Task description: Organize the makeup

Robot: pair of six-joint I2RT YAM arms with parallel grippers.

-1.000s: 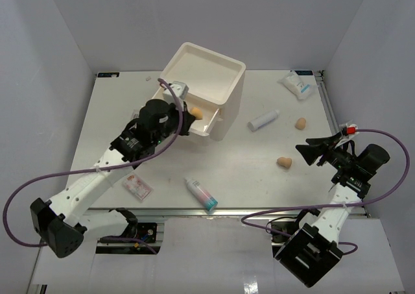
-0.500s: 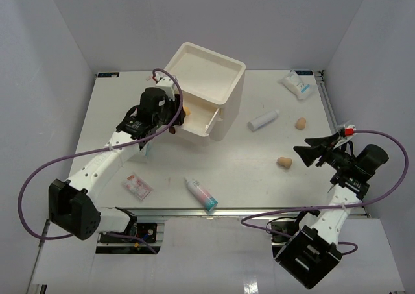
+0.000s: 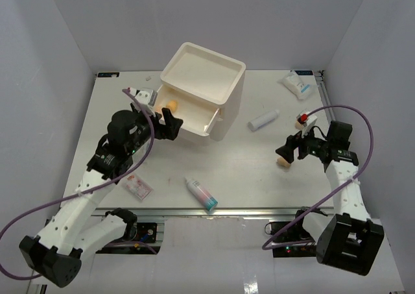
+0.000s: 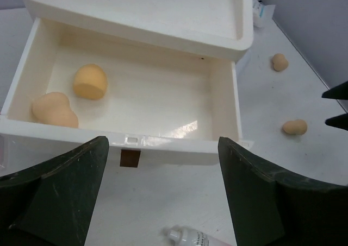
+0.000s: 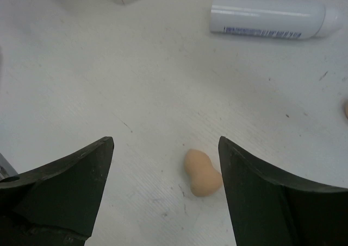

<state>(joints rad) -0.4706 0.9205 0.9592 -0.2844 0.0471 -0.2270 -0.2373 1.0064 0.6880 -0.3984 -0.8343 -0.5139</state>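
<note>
Whereas a second ago the left gripper [image 3: 159,110] was pinching the handle of the box's [image 3: 170,69] open drawer [image 4: 228,102], I now see it backed off to the front-left of the box, jaws spread wide and empty. The right gripper [image 3: 285,155] has swung in from far right of the box and hangs, jaws released, over a sponge on the table [image 5: 202,172] to the box's right.

From above I make out one sponge [image 3: 172,104] in the drawer; the left wrist camera shows two, a round one [image 4: 90,81] and a waisted one [image 4: 54,109], lying apart. The right wrist camera shows the table sponge clear of both fingers, which the overhead view half hides.

The tube [image 3: 264,119] and another sponge [image 3: 301,122] lie right of the box, the bottle [image 3: 201,194] in front, one sachet [image 3: 137,186] front-left, another [image 3: 297,85] far right
</note>
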